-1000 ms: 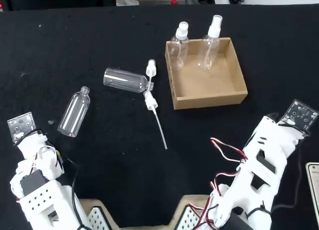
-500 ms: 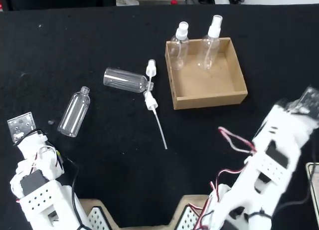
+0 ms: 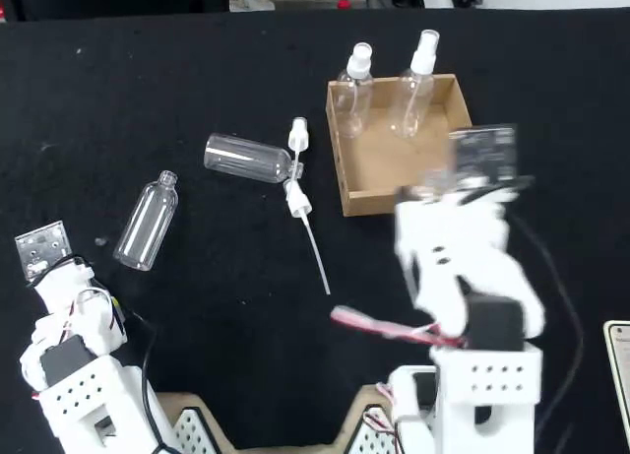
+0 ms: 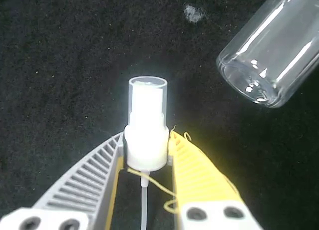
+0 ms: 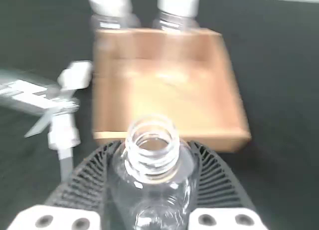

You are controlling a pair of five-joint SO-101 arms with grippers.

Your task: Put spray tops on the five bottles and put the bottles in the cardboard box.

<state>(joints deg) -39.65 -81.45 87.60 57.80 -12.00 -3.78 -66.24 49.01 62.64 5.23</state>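
— Five bottles on view: where is each, starting at the left?

— At the left, the left gripper point(image 4: 146, 140) pinches a spray top point(image 4: 147, 132) by its collar, with the tube running back between the fingers. Just beyond it a capless bottle point(image 3: 147, 221) lies on its side on the black table point(image 3: 197, 70).

— And toward the middle?

— A second bottle point(image 3: 246, 159) lies flat with its neck toward the box. Two loose spray tops sit at that neck, a short one point(image 3: 298, 136) on the far side and one with a long tube point(image 3: 298, 200) on the near side.

— The box?

— The cardboard box point(image 3: 336, 159) is right of them. Two capped bottles point(image 3: 354, 90) point(image 3: 414, 80) are at its far end.

— And the other pincer?

— The right gripper point(image 5: 152, 150) is pressed around the fifth bottle point(image 5: 149, 175), whose neck is open and points at the box's near wall. From above, the right arm point(image 3: 463, 267) covers the box's near right corner.
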